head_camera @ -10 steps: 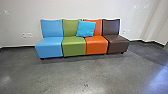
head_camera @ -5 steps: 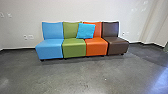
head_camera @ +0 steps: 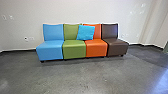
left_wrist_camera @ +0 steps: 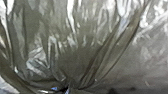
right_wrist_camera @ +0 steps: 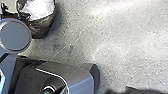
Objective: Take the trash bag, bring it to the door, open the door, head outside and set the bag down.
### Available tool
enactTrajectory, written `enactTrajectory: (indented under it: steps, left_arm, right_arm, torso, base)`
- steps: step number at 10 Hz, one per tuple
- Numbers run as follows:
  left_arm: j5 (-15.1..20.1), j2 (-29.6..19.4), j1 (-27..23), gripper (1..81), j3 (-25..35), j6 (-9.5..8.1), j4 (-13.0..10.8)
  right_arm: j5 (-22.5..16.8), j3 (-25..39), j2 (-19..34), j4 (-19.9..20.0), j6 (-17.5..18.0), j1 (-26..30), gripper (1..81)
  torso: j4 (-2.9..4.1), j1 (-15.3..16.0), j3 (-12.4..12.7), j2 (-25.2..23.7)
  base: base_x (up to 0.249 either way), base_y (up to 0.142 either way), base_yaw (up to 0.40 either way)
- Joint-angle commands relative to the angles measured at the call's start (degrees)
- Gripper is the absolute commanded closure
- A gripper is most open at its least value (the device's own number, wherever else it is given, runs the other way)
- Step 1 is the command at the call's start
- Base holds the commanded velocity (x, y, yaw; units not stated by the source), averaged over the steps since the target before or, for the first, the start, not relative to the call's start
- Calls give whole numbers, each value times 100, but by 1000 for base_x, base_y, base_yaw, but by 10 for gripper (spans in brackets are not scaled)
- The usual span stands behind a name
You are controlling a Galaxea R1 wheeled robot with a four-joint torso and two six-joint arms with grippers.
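Trash bag (left_wrist_camera: 77, 37): dark, thin, glossy plastic
Folds (left_wrist_camera: 110, 50): long, fanning out from one tight gather (left_wrist_camera: 69, 85)
Highlights (left_wrist_camera: 70, 15): white streaks along the folds
Blue specks (left_wrist_camera: 54, 88): at the gather, too small to name

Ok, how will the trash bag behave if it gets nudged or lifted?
Likely floppy: the trash bag's shiny film gathers into deep creases. Probably light for its size if the crumpled-looking white contents are typical. Those sit exposed at the top, so tipping might spill some.
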State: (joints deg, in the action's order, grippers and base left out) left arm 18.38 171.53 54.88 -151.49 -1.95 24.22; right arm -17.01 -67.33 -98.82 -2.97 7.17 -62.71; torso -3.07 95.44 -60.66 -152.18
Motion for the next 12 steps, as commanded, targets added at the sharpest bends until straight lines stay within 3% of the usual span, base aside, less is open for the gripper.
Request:
enactTrajectory:
  steps: [1,2,5,6,8,12]
  left_arm:
    - [-115,30,-307,10,-135,2,-313]
    - [-204,22,-236,10,-135,2,-313]
    - [-204,-13,-192,10,-135,2,-313]
    - [-204,-31,-192,10,-135,2,-313]
    - [-204,-57,-192,10,-161,-7,-313]
    - [-186,-66,-158,10,-320,2,-322]
  right_arm:
    - [-268,116,351,122,21,386,10]
    - [-259,107,325,122,13,386,10]
    - [-268,81,228,104,13,368,10]
    - [-268,72,228,104,13,368,10]
    - [-277,37,202,113,13,342,10]
    - [-277,28,158,95,13,298,10]
  torso:
    - [0,0,-284,0]
    - [0,0,-538,-2]
    - [-2,0,-856,-6]
    - [-2,0,-509,-6]
    - [-2,0,-780,-6]
    - [-2,0,-826,-6]
  base:
    - [0,0,0]
    - [0,0,0]
    - [0,0,0]
    - [0,0,0]
    - [0,0,0]
    - [0,0,0]
